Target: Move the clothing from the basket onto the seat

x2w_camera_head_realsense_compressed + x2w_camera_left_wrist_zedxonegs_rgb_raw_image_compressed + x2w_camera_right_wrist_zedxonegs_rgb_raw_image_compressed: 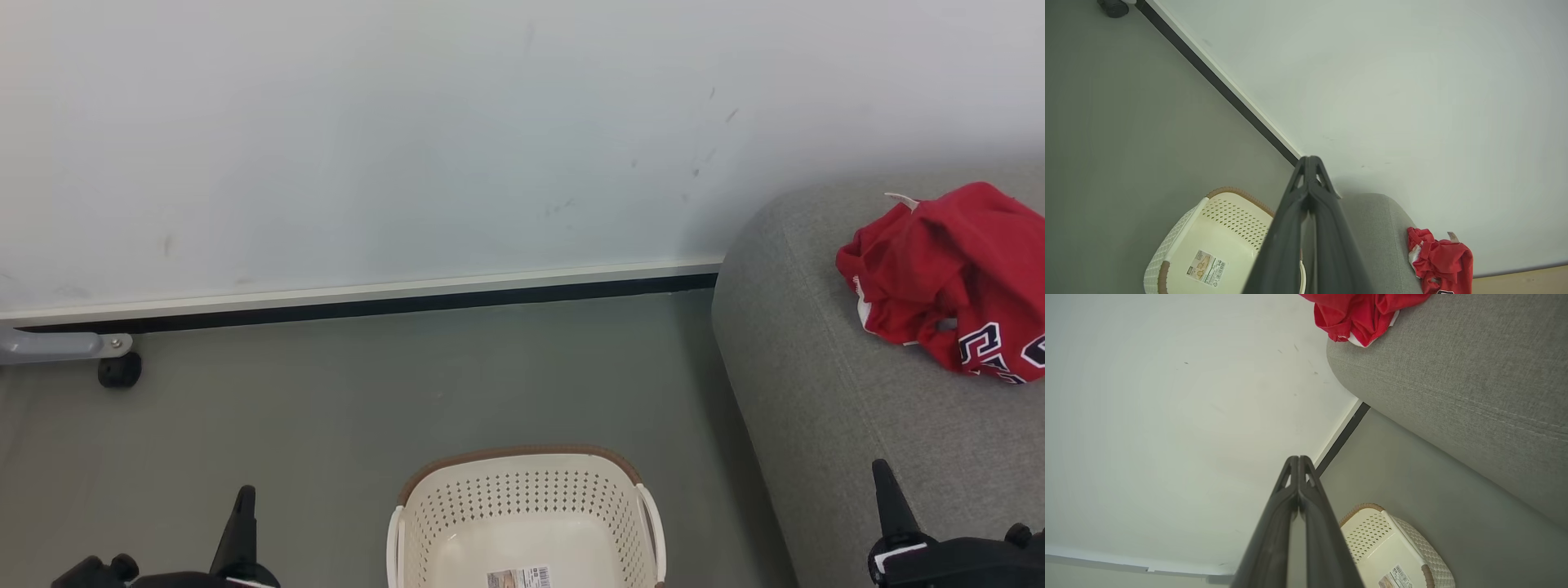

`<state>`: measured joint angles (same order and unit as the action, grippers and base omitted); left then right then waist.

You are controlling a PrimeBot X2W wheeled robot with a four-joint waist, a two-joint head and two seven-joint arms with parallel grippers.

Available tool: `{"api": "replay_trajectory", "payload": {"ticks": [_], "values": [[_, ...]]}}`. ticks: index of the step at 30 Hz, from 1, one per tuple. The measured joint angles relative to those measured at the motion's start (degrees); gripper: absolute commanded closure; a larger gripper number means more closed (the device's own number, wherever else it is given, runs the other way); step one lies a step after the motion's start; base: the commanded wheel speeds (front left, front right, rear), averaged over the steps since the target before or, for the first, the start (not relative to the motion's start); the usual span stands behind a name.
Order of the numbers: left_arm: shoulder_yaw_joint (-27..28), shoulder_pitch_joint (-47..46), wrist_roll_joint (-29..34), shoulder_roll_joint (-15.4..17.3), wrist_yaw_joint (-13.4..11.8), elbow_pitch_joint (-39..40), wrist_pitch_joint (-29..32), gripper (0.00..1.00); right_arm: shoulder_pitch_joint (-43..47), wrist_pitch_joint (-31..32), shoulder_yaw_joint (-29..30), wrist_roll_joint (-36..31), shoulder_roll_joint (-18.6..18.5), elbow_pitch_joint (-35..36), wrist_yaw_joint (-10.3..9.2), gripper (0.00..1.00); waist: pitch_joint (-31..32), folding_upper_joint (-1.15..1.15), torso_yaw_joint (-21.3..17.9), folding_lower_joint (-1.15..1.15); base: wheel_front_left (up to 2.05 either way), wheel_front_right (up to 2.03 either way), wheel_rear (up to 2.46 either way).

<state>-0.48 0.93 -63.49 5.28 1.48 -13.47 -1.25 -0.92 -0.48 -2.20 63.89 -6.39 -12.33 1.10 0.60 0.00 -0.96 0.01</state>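
Observation:
The red clothing [951, 278] lies bunched on the grey seat [824, 384] at the right, its navy-and-white lettering showing; it also appears as clothing [1439, 261] and clothing [1363, 314] in the wrist views. The cream basket [526, 498] stands on the floor at bottom centre, with only a label sticker on its bottom. My left gripper [243, 502] is shut with nothing in it, low at the left of the basket. My right gripper [883, 478] is shut and bare, over the seat's front part. The shut left gripper [1310, 161] and right gripper [1298, 459] show their tips pressed together.
A white wall [408, 139] with a dark skirting strip runs behind the grey floor [326, 392]. A caster wheel on a grey leg [119, 369] sits at the far left by the wall. The seat's rounded side stands close to the basket's right.

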Motion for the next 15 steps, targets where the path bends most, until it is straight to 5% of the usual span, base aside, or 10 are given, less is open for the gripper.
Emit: {"api": "replay_trajectory", "payload": {"ticks": [15], "values": [[2.16, -2.02, -11.02, -1.19, 2.12, -1.25, 3.05, 1.0, -1.55, 2.79, 3.86, 10.77, 1.56, -1.91, 2.23, 1.0, -0.27, 0.0, 0.38, -0.01, 0.0, 0.0, 0.0]]}}
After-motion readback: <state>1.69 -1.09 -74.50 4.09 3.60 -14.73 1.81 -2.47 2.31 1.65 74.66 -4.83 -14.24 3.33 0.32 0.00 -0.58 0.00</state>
